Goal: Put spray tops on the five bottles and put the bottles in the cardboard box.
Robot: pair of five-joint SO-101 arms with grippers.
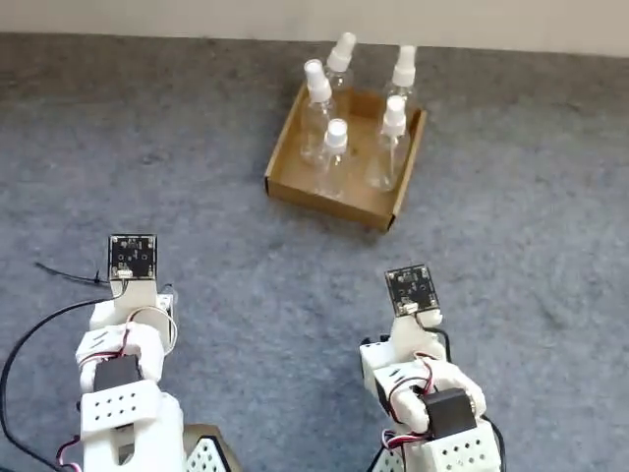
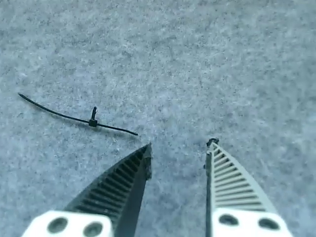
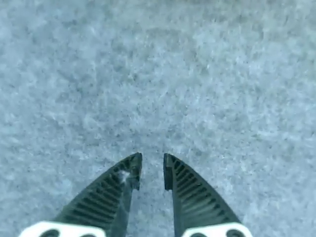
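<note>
1. Five bottles (image 1: 316, 123) stand upright inside the cardboard box (image 1: 329, 202), each one capped with a white spray top (image 1: 337, 133). Two are by the box's far wall and three are closer to its front wall.
2. The left arm (image 1: 128, 374) sits well apart from the box, off its near-left corner, over the grey carpet (image 1: 531, 216).
3. On the left gripper (image 2: 180, 150), the jaws are spread with a clear gap. There's nothing between them but carpet.
4. A thin black cable tie (image 2: 79, 118) lies flat on the carpet just ahead of that gripper, far out from the box's left wall.
5. The right arm (image 1: 423, 383) is well apart from the box too, straight out from its front wall.
6. On the right gripper (image 3: 153, 165), the jaws are nearly together with a narrow slit between the tips, and they hold nothing.
</note>
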